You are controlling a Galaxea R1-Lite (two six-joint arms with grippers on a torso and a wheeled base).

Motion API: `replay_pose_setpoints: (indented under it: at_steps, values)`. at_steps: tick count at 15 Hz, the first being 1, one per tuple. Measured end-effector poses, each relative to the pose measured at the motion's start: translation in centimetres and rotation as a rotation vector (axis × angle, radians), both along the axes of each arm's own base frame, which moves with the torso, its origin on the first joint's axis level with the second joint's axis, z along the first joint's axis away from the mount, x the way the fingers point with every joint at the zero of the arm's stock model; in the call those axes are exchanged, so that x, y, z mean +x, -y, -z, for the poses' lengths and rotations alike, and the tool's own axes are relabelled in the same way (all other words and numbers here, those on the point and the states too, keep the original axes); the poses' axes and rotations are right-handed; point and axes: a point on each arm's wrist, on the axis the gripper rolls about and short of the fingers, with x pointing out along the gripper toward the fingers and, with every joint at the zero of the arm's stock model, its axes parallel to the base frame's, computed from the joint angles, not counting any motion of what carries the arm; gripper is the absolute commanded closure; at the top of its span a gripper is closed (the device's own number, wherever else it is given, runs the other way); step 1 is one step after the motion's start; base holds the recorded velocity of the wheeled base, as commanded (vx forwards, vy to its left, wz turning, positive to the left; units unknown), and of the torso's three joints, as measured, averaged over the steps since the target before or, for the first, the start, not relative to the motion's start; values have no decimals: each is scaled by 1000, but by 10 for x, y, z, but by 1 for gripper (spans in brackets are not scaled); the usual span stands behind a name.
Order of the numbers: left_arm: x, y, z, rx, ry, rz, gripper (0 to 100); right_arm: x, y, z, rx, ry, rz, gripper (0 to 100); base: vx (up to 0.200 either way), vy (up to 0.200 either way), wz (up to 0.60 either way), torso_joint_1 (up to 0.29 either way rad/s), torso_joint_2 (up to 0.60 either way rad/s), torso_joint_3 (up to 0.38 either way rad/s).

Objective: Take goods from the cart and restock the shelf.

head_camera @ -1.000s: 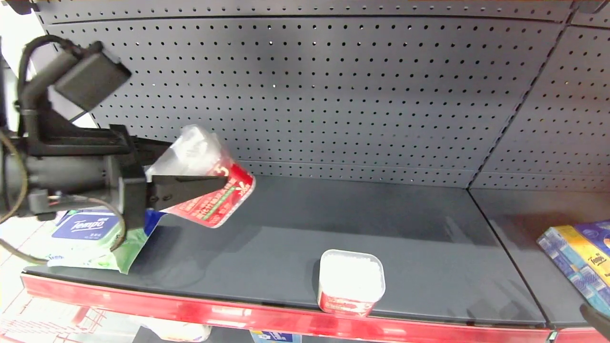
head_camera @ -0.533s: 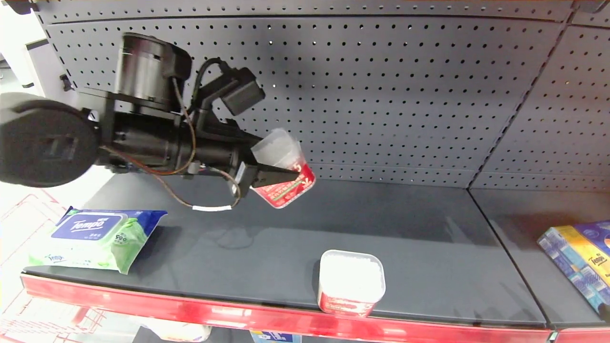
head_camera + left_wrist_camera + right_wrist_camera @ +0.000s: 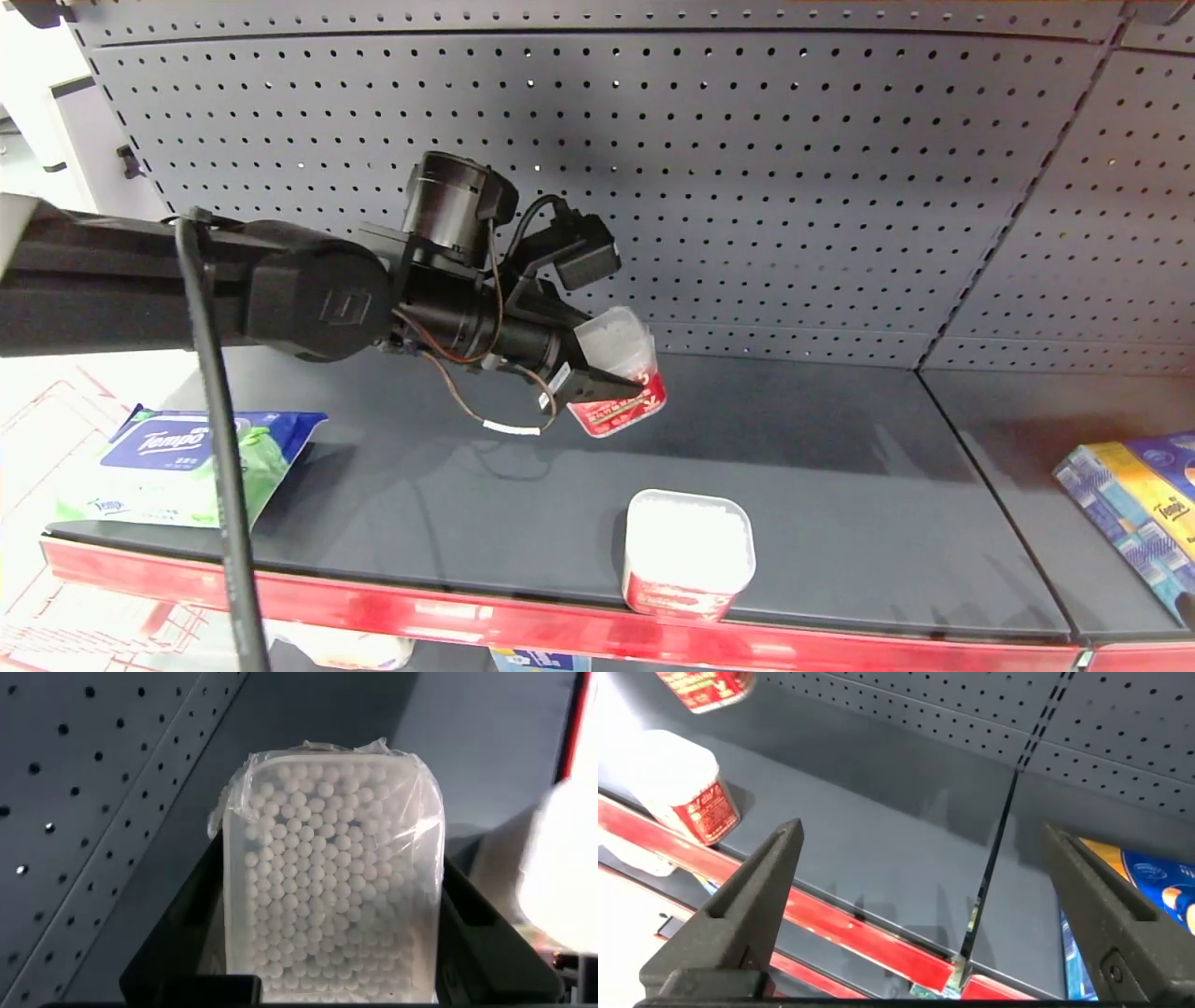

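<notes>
The step in hand looked like the placing one: the left gripper (image 3: 627, 378) was pinching a tub of small white balls (image 3: 618, 341) by its two sides, out over the shelf (image 3: 822, 467) near the pegboard back (image 3: 747, 187). The tub was tilted, its clear film top turned back toward the wrist and its red-banded base pointing down and away. It seemed to hang just above the deck, though whether a corner already touched could not be told. A matching tub (image 3: 688, 551) stood upright at the front lip, nearer the robot and slightly to the right of the held one, apart from it. The next move, as I judged it, called for levelling the tub so its base came down flat, lowering it onto the bare deck behind its twin, and only then letting the fingers part — released while tilted, it could tip over. The right gripper (image 3: 920, 859) hung spread wide and holding nothing, low before the shelf's red front edge. As for writing, both tubs carried red labels with pale and green print too small to make out. The wipes pack (image 3: 182, 467) at the left end bore a blue panel with white lettering, and the boxes (image 3: 1134, 509) at the far right were printed in blue and yellow.
</notes>
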Motion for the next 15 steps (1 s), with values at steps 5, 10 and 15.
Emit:
replay_pose_setpoints:
  at_steps: [5,10,15]
  values:
    - [6,21,17,18,-24,37,100,0,0,3,1,-8,0,0,0,0,0,0,0,0]
    - [9,31,33,41,-52,54,100,0,0,3,20,-14,2,0,0,0,0,0,0,0]
    - [9,35,39,49,-62,63,100,0,0,4,20,-13,4,0,0,0,0,0,0,0]
